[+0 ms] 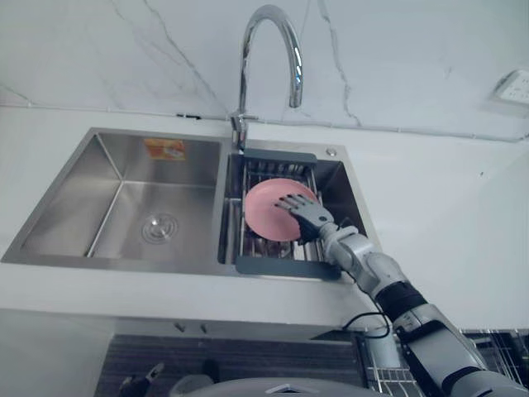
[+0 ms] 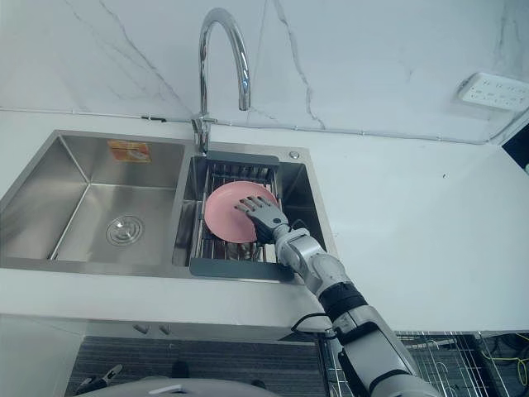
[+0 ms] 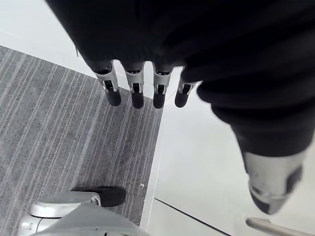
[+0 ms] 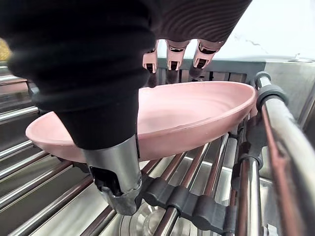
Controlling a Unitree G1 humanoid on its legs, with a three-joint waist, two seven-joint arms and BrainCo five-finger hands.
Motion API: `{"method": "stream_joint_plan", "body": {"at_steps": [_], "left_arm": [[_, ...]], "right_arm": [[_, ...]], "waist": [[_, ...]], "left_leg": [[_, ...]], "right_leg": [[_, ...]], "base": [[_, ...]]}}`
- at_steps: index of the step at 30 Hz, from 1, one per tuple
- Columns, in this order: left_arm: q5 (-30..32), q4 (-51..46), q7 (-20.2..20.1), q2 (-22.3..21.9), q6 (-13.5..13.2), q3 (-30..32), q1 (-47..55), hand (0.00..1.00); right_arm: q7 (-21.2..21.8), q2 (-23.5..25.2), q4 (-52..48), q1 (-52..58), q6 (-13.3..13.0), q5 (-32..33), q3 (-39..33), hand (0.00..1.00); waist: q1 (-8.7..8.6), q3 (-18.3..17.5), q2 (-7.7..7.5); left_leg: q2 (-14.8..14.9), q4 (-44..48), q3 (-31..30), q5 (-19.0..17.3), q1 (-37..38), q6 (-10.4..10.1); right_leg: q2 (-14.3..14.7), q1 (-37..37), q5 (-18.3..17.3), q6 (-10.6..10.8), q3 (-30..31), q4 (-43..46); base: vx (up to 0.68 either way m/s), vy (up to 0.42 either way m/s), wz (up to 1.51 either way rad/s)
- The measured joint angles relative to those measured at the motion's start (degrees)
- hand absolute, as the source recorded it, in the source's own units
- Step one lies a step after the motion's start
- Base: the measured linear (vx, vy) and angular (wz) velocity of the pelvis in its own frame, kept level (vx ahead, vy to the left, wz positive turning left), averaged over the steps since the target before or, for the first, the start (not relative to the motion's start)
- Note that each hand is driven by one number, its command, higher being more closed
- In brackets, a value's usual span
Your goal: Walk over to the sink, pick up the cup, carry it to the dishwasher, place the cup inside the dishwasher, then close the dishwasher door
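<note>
My right hand (image 1: 302, 217) covers the lower right part of the pink dish (image 1: 269, 211) in the middle of the eye views, so its near rim is hidden there. In the right wrist view my dark wrist cover blocks the dish's left part, and I cannot tell whether my thumb touches its outer wall. A wire basket (image 2: 450, 360) at the lower right corner is cut off by the frame edge.

The dish is round, shallow and plain pale pink, with a smooth inside and a low raised rim. It looks more like a plate or a bowl. It sits tilted on the bars of a rack (image 1: 281, 266) with a dark grey frame. The rack fills the right one of the 2 basins of the steel sink (image 1: 124, 178), just below the tall curved tap (image 1: 269, 50). The left basin has an orange sticker (image 1: 164, 149) on its back wall.

My right arm comes in from the lower right, stretched out over the white counter (image 1: 446, 215) and the sink's front edge. The hand lies spread, fingers straight over the dish's inside and thumb pointing down outside the rim toward the bars. It has no closed hold on the dish. My left hand (image 3: 157, 88) hangs low over the grey striped floor (image 3: 59, 137), fingers straight, thumb apart, holding nothing.
</note>
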Motion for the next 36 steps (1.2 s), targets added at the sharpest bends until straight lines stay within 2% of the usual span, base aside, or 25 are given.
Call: {"method": "stream_joint_plan", "body": {"at_steps": [4, 5, 11, 16, 20, 23, 29, 36], "left_arm": [[-0.01, -0.31, -0.34, 0.52, 0.00, -0.02, -0.06, 0.00], [-0.01, -0.42, -0.36, 0.57, 0.00, -0.02, -0.05, 0.00], [-0.07, -0.65, -0.39, 0.55, 0.01, -0.20, -0.10, 0.00], [-0.09, -0.65, -0.33, 0.55, 0.02, -0.72, -0.17, 0.00], [-0.11, -0.64, -0.22, 0.55, 0.02, -1.25, -0.18, 0.00], [-0.12, -0.65, -0.07, 0.55, 0.00, -1.24, -0.23, 0.00], [-0.21, -0.77, 0.27, 0.54, -0.58, -1.07, -0.22, 0.00], [-0.43, -0.78, 1.02, 0.37, -1.65, -0.03, 0.09, 0.00]], "right_arm": [[0.73, 0.00, 0.37, -0.16, -0.07, 0.09, 0.03, 0.00], [0.71, 0.00, 0.96, -0.39, -0.08, 0.09, 0.02, 1.00], [-0.24, 0.05, 1.95, -0.68, 0.09, -0.09, 0.38, 1.00], [-3.89, 0.31, 2.54, -0.67, 0.15, -1.77, 0.49, 1.00], [-7.31, 0.68, 2.75, -0.50, 1.33, -3.84, 0.53, 1.00], [-8.18, 0.71, 2.22, -0.16, 1.84, -4.61, 0.52, 1.00], [-9.78, 1.33, -1.25, 1.73, 3.84, -4.51, 0.10, 1.00], [-11.19, 1.35, -8.42, 5.46, 3.79, -3.71, -1.15, 1.00]], "waist": [[0.26, 0.12, -0.22], [0.35, 0.12, -0.22], [0.44, 0.17, -0.31], [0.40, 0.25, -0.46], [0.42, 0.23, -0.58], [0.44, 0.22, -0.63], [0.23, 0.24, -0.61], [-0.76, 0.76, 0.16]], "left_leg": [[0.00, 0.00, 0.01, -0.01, 0.00, -0.02], [0.00, 0.00, 0.02, -0.02, 0.00, -0.02], [0.03, 0.00, 0.20, -0.09, 0.33, -0.13], [0.09, -0.01, 0.43, -0.11, 0.64, -0.16], [0.17, -0.02, 0.77, -0.43, 0.81, -0.63], [0.19, -0.02, 1.01, -0.46, 0.87, -0.65], [0.36, 0.00, 1.80, -0.46, 1.16, -0.64], [0.57, 0.03, 2.19, -0.49, 1.71, -0.69]], "right_leg": [[-0.01, 0.01, -0.08, 0.01, -0.02, 0.00], [-0.01, 0.01, -0.09, 0.02, -0.02, 0.00], [0.01, 0.38, -0.14, 0.02, 0.00, 0.00], [0.03, 0.61, -0.18, 0.02, 0.20, 0.02], [0.03, 0.60, -0.22, -0.02, 0.49, 0.22], [0.03, 0.59, -0.21, -0.02, 0.92, 0.23], [0.12, 0.41, -0.20, -0.03, 1.87, 0.20], [0.31, 0.37, -0.16, -0.06, 2.87, 0.40]], "base": [[0.00, 0.000, 0.00], [0.00, 0.000, 0.00], [0.00, 0.000, 0.00], [-0.02, -0.004, -0.02], [0.00, 0.000, -0.03], [0.00, 0.000, -0.01], [-0.01, -0.014, -0.07], [-0.02, -0.012, -0.05]]}}
